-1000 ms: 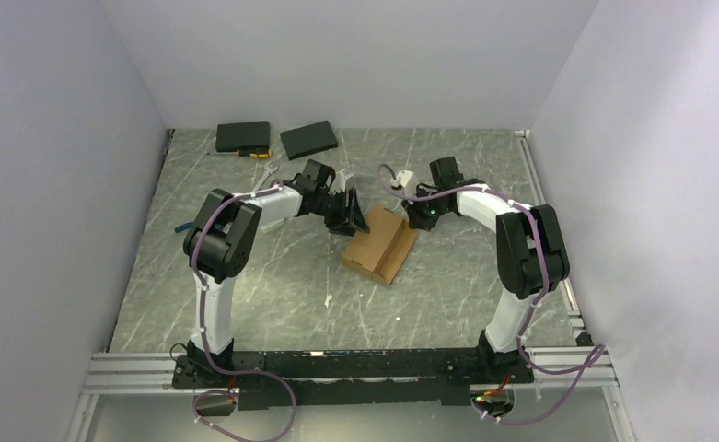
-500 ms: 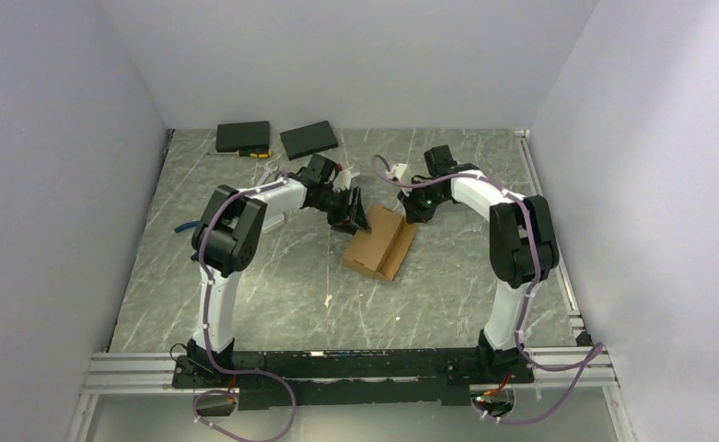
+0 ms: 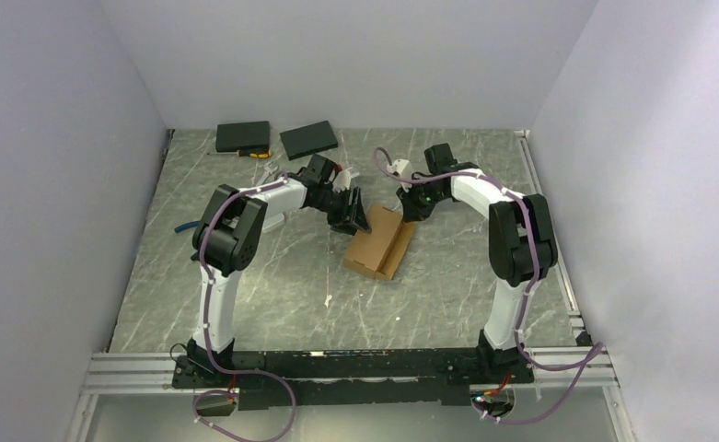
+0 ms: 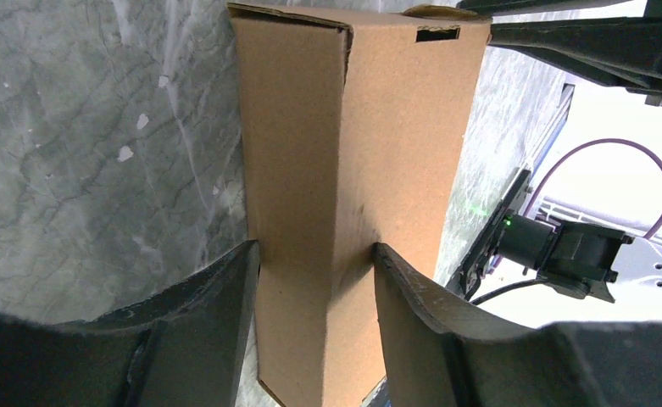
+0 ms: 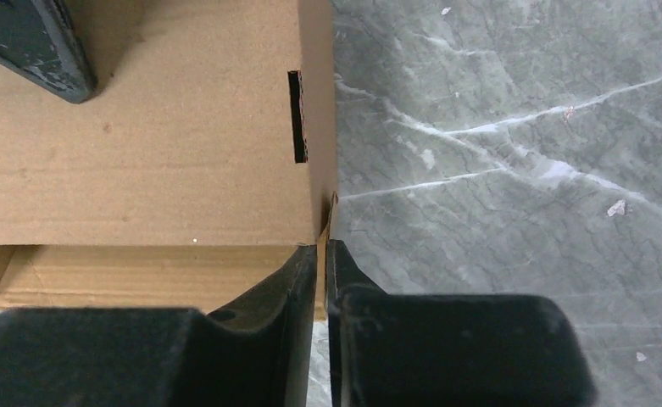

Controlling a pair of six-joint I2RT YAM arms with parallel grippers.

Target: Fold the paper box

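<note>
The paper box (image 3: pixel 378 244), partly folded, is set mid-desk. One upright section is clamped by the left hand (image 4: pixel 316 248), seemingly to steady it, while a thin flap edge is pinched by the nearly closed right hand (image 5: pixel 321 250). The grey marbled desk (image 3: pixel 447 285) is enclosed by 3 white walls (image 3: pixel 355 55); 2 black slabs (image 3: pixel 243 137) are seen at its far edge.

Matt brown corrugated cardboard is seen in the paper box (image 4: pixel 344 212), smooth on its outer faces, with faint ribbing showing on the inner flap just beside the jaws of the right gripper (image 5: pixel 322 248). The fingers (image 4: pixel 200 314) of the left gripper (image 4: pixel 315 248) are shown in black plastic with a dull sheen. Beneath both jaws, the table (image 5: pixel 497 127) is finished like grey-green marble, white-veined and faintly glossy.
</note>
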